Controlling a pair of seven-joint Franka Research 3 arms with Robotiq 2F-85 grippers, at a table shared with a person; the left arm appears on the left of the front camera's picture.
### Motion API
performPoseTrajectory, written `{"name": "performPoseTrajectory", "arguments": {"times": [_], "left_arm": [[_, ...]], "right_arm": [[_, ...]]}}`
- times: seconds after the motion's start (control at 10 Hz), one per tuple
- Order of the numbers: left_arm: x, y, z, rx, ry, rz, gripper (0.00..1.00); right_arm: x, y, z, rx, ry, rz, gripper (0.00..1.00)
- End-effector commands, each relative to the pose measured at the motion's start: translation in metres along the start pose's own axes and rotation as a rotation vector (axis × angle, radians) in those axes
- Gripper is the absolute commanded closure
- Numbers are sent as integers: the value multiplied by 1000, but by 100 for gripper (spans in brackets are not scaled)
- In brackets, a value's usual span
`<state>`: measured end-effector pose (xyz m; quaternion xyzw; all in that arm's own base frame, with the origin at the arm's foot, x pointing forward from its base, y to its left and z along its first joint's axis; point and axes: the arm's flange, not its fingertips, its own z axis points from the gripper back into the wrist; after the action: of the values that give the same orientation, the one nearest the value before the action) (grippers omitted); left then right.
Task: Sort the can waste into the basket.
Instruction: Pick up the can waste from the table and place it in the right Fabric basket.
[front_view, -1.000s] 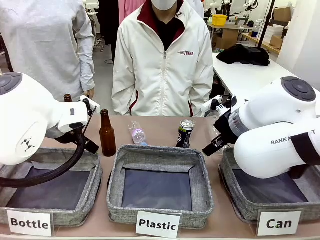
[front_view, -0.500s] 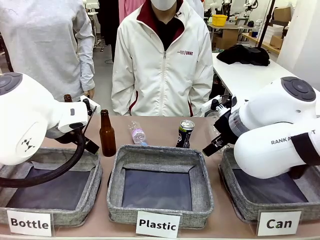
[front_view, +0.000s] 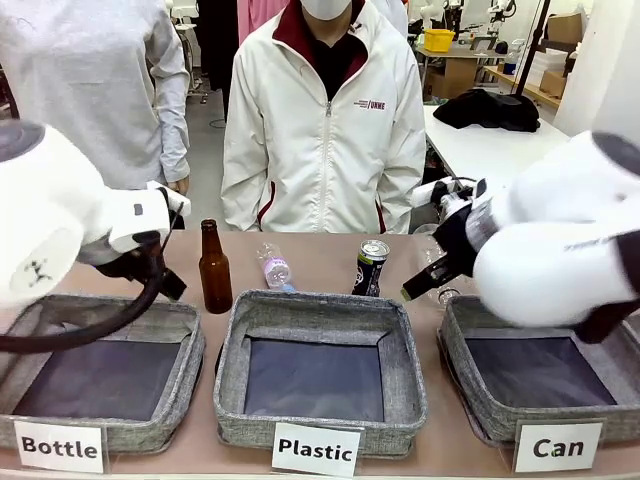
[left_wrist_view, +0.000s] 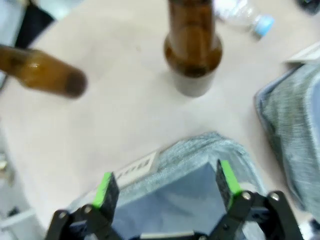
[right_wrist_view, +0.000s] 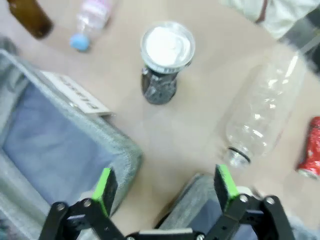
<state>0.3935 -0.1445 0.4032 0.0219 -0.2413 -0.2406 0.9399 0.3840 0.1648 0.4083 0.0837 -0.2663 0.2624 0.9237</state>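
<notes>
The black can (front_view: 371, 267) has a shiny silver metal top; the red can (right_wrist_view: 311, 148) looks glossy metal too. The basket (front_view: 458, 360) is rough grey woven cloth with a smooth dark liner. The desk (front_view: 320, 250) is matt and smooth.

Robot lab: labelled sorting baskets (front_view: 456, 345), worktables (front_view: 490, 152).

Three baskets (front_view: 180, 375) (front_view: 320, 302) (front_view: 455, 340), two cans (right_wrist_view: 159, 85) (right_wrist_view: 312, 147), two brown glass bottles (left_wrist_view: 192, 45) (left_wrist_view: 40, 72), two clear plastic bottles (right_wrist_view: 92, 20) (right_wrist_view: 262, 110) and two people (front_view: 325, 130) (front_view: 90, 90).
</notes>
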Motion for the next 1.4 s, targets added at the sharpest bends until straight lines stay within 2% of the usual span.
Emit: {"name": "performPoseTrajectory", "arguments": {"times": [0.0, 0.1, 0.2, 0.3, 0.4, 1.3], "left_arm": [[30, -23, 63, 71, 69, 82, 0], [55, -24, 91, 61, 176, 152, 0], [75, -21, 109, -28, 226, 265, 0], [24, -14, 66, 66, 77, 95, 0], [24, -14, 66, 66, 77, 95, 0], [24, -14, 66, 66, 77, 95, 0]], "right_arm": [[0, -23, 81, 122, 30, -245, 0], [-8, -30, 114, 178, 45, -320, 0], [-18, -39, 131, 153, 43, -374, 0], [-28, -47, 136, 103, 32, -391, 0], [-13, -27, 111, 175, 44, -271, 0], [-13, -27, 111, 175, 44, -271, 0]]}}
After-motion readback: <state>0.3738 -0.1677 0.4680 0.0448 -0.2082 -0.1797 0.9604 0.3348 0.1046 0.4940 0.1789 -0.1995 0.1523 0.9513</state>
